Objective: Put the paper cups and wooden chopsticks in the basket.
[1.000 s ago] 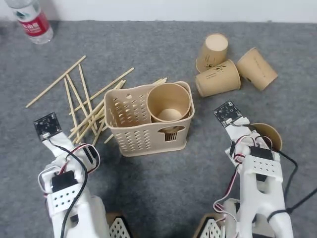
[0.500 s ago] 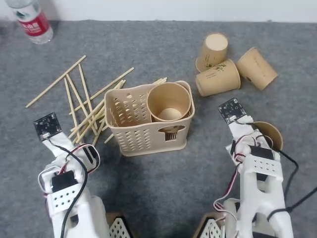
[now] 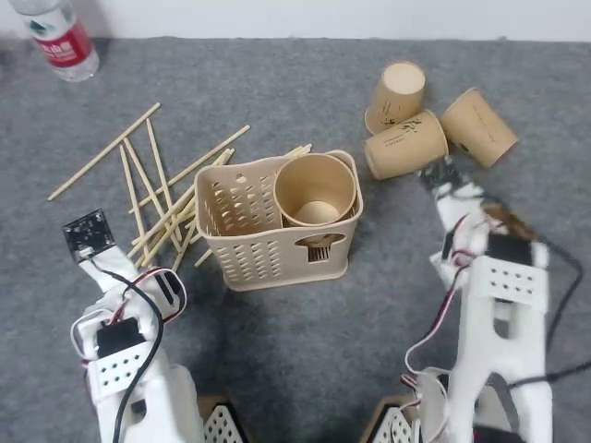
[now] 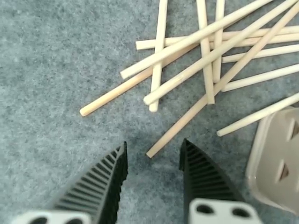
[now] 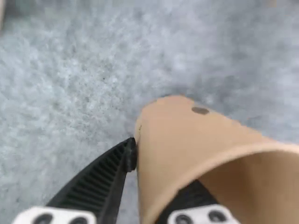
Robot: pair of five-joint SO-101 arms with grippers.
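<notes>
A cup (image 5: pixel 205 154) is clamped by its wall in the right gripper (image 5: pixel 156 163); the basket (image 3: pixel 242 251), at mid-worktop, lies to its left. The left gripper (image 4: pixel 152 161) is half open over chopsticks (image 4: pixel 205 60).

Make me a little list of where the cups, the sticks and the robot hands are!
Basket: on the grey mat, between the arms.
Cup inside: one, opening up, in the basket.
Loose cups: three, two on their sides, far right of the mat.
Chopsticks: scattered on the mat beside the basket.
Left gripper: fingers open, over chopstick ends.
Right gripper: fingers shut on a fourth cup.
</notes>
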